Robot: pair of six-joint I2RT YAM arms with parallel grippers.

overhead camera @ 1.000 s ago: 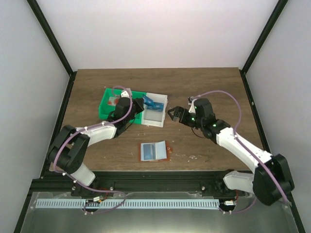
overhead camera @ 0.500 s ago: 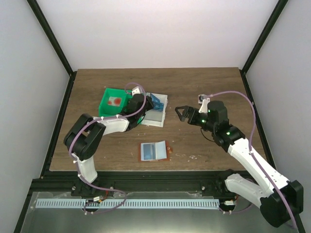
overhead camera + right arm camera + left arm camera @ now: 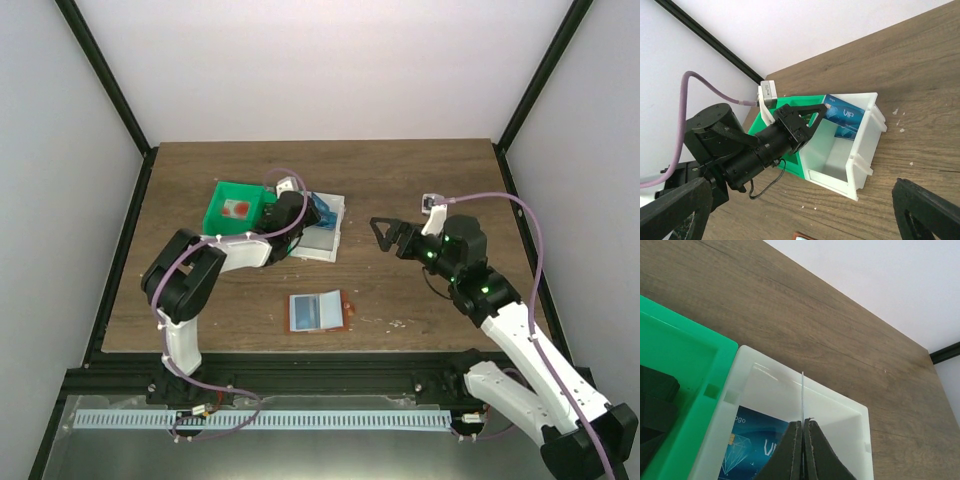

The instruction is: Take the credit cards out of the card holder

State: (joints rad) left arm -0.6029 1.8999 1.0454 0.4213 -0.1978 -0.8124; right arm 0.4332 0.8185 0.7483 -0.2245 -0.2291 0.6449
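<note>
Right fingers [image 3: 927,207] rightward over wooden table [image 3: 420,170] (white walls [image 3: 320,70])

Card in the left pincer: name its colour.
Card: blue, pale lettering; right wrist view.

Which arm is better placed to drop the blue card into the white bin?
Left. The left gripper is shut on the blue card over the white bin; the right gripper hangs open and empty beside the bin.

Green bin [image 3: 222,195] touches white bin [image 3: 318,240] on table [image 3: 420,170].
</note>
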